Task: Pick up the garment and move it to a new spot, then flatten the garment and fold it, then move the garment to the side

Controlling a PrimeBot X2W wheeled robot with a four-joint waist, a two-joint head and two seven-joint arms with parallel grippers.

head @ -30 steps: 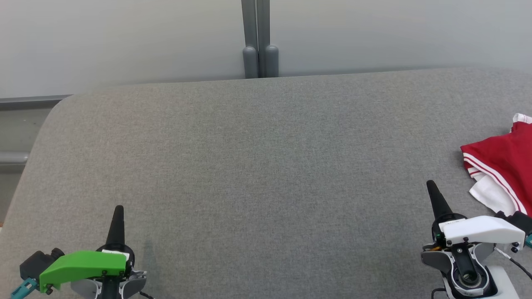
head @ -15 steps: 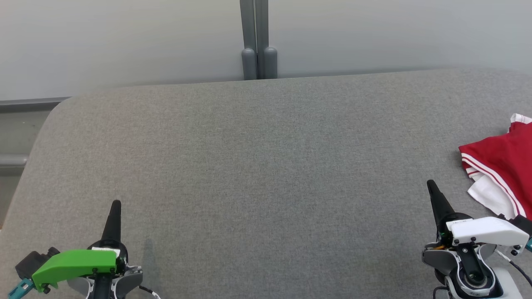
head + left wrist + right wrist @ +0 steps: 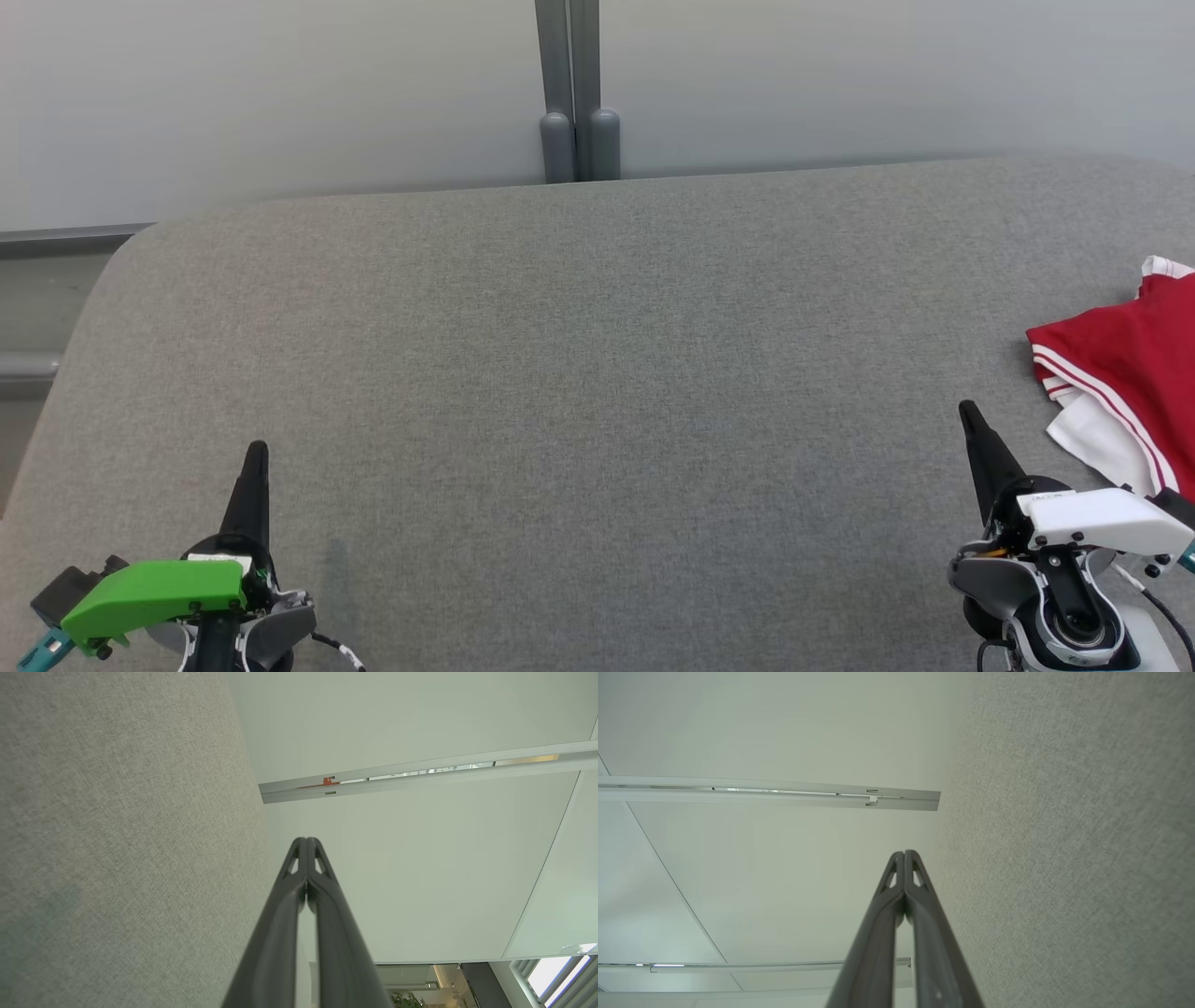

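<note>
The garment (image 3: 1125, 373), red with white stripes and a white part underneath, lies crumpled at the right edge of the grey fabric surface (image 3: 579, 373) in the head view, partly cut off by the frame. My right gripper (image 3: 967, 414) stands at the lower right, just left of the garment and apart from it, its fingers pressed together and empty. At the lower left my left gripper (image 3: 256, 453) is also shut and empty, far from the garment. Both wrist views show closed tips, left gripper (image 3: 306, 841), right gripper (image 3: 904, 853).
A pale wall with a grey post (image 3: 569, 93) rises behind the surface. The surface's rounded left edge (image 3: 84, 308) drops to a grey ledge. The grey fabric stretches wide between the two grippers.
The whole head picture has shifted slightly, so the camera moved. Both grippers stay shut, and the garment lies in the same place on the surface.
</note>
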